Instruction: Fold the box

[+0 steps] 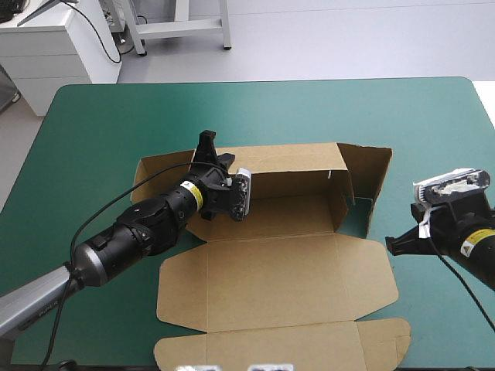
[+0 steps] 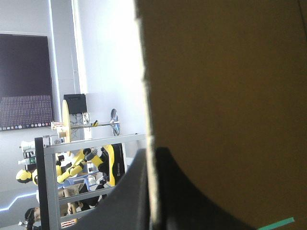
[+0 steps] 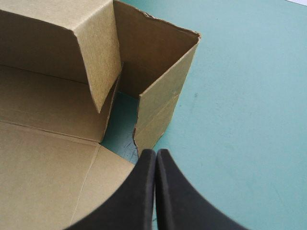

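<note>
The box [image 1: 271,278] shows no readable print, and the left arm's yellow label [image 1: 196,193] and right arm's yellow label [image 1: 469,249] are illegible.

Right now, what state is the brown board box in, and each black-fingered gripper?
Brown board box: half-formed, far and right walls raised, lid flat.
Left gripper: shut on the box's far wall.
Right gripper: shut, empty, beside the right wall.
</note>
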### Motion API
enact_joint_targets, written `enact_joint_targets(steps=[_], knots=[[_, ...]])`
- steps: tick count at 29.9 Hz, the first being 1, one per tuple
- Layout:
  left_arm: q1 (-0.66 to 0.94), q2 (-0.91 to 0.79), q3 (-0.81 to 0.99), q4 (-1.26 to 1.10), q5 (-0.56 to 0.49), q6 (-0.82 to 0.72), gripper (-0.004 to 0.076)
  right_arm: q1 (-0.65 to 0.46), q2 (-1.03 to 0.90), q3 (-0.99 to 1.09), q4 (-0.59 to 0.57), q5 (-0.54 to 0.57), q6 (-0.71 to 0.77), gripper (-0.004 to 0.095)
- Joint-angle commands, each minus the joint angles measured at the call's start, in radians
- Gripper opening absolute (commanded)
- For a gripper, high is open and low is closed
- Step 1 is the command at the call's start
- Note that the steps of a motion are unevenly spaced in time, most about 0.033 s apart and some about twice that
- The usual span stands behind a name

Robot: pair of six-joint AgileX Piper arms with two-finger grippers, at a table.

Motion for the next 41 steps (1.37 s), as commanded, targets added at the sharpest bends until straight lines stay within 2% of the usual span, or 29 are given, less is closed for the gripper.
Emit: enact_joint_targets(steps=[1, 14, 23, 31, 36, 39, 41], knots=[[-0.003, -0.034, -0.022, 0.031, -0.03, -0.002, -0.0008, -0.007, 0.046, -0.059, 0.0, -0.076, 0.006, -0.0016], [-0.003, -0.034, -0.018, 0.062, -0.033, 0.004, -0.0008, -0.007, 0.419, -0.42, -0.031, -0.054, 0.057, -0.0016], [-0.001, -0.036, 0.033, 0.108, -0.033, -0.037, -0.0008, -0.007, 0.7, -0.713, -0.028, 0.088, 0.049, -0.0016], [-0.001, -0.036, 0.033, 0.114, -0.033, -0.09, -0.0008, -0.078, 0.893, -0.913, -0.013, 0.241, 0.03, -0.0021], [-0.001, -0.036, 0.033, 0.114, -0.033, -0.09, -0.0008, -0.143, 0.979, -0.939, 0.123, 0.337, -0.008, -0.0021], [-0.001, -0.036, 0.033, 0.114, -0.033, -0.095, -0.0008, -0.156, 0.997, -0.937, 0.201, 0.343, -0.027, -0.0021], [-0.001, -0.036, 0.033, 0.114, -0.031, -0.098, -0.0008, -0.156, 0.997, -0.937, 0.212, 0.343, -0.041, -0.0021]])
